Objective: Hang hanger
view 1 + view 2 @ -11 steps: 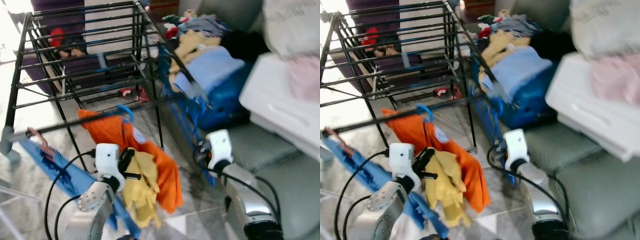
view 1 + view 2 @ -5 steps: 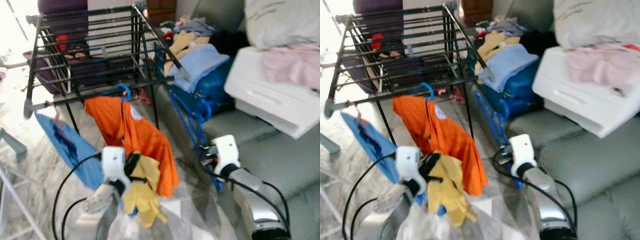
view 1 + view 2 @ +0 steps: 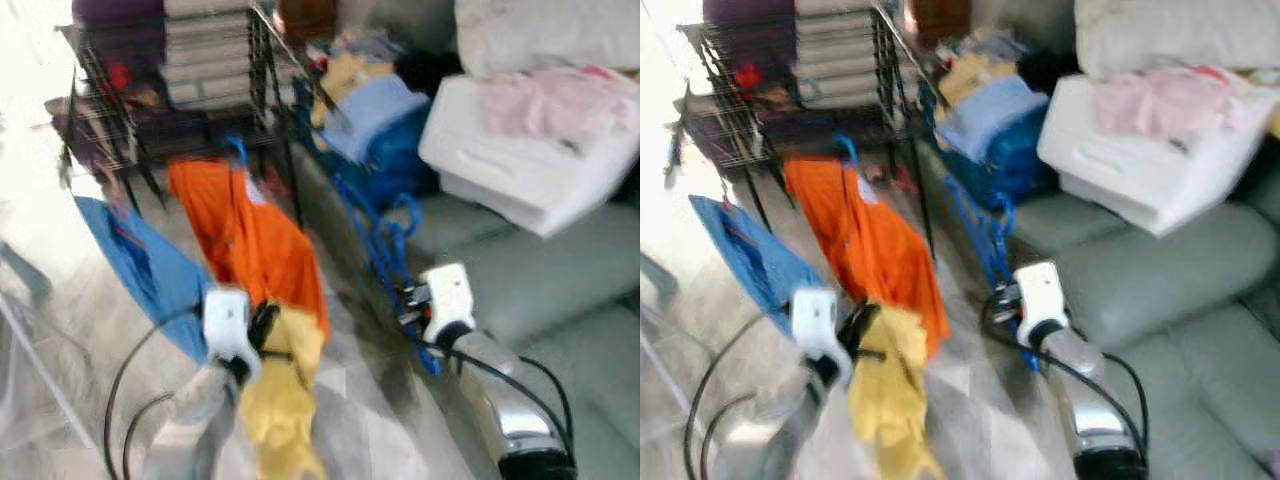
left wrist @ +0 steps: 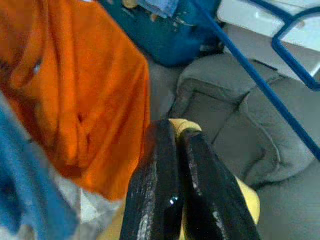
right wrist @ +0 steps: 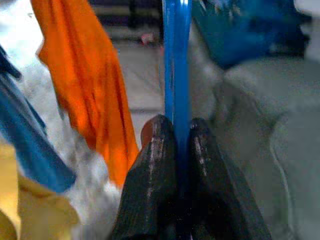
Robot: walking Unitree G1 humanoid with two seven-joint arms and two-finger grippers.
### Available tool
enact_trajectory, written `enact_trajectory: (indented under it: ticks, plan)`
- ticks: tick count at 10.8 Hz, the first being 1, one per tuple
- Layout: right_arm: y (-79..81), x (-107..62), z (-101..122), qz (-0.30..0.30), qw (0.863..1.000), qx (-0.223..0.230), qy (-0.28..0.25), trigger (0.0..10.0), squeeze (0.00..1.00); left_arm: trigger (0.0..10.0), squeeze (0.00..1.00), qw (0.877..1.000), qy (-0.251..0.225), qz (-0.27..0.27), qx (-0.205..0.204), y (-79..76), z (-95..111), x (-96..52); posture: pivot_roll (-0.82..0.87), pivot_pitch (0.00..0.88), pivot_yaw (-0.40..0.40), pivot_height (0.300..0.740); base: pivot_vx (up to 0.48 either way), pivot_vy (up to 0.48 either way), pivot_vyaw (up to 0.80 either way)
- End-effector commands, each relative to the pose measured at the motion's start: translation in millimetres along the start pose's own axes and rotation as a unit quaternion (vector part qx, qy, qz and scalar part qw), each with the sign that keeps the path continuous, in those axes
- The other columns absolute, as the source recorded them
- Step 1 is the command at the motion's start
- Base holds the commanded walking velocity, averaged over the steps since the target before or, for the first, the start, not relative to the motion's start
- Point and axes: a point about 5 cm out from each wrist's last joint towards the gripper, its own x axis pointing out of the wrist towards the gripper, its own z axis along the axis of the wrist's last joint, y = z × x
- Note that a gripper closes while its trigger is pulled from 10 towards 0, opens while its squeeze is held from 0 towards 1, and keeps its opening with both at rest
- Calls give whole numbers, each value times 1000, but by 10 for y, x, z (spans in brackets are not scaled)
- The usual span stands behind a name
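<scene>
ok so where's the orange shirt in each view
Left eye view: orange shirt left of centre, hanging below the rack.
Right eye view: left of centre, same spot below the rack.
Left wrist view: upper left, behind the left gripper.
Right wrist view: upper left, beside the blue hanger.
Shared landmark: the grey sofa.

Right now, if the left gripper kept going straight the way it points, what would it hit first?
Most likely the grey sofa cushion ahead; the left gripper is shut on a yellow cloth, with the hanging orange shirt just beside its line. Depth is unclear.
</scene>
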Motion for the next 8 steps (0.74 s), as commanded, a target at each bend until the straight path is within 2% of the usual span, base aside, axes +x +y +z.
enact_trajectory:
  ticks: [1,8]
  plan:
    - [34,63,129,5,1000,1,-21,10000,0,10000,0,1000,-16,7,10,48,81,-11,-60,0,-9,740,-292,0,0]
    - [107,215,153,9,999,21,-24,10000,0,10000,0,999,-16,20,22,86,84,-72,26,0,-34,740,-298,0,0]
